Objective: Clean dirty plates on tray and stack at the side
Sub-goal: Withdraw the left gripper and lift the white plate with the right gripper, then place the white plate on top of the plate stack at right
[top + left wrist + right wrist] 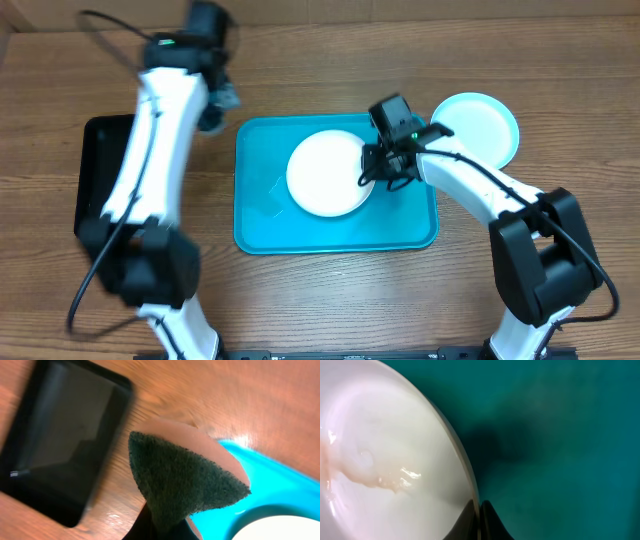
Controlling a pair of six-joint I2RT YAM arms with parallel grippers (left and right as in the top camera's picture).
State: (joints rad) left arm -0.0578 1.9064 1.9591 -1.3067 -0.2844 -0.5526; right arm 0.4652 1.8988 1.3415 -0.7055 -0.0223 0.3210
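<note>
Counting one light blue round plastic plate (480, 125) set aside off the large turquoise rectangular tray (260, 225), we judge the faintly smeared white round plate (325, 172) on it unfinished: right gripper (480, 522) pinches its rim, left gripper (160, 530) clamps a green-faced sponge (185, 480).

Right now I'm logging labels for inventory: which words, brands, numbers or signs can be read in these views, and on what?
None: no view shows readable text. The white plate, the light blue plate, the blue tray, the black tray and the sponge all show plain, unmarked surfaces.
</note>
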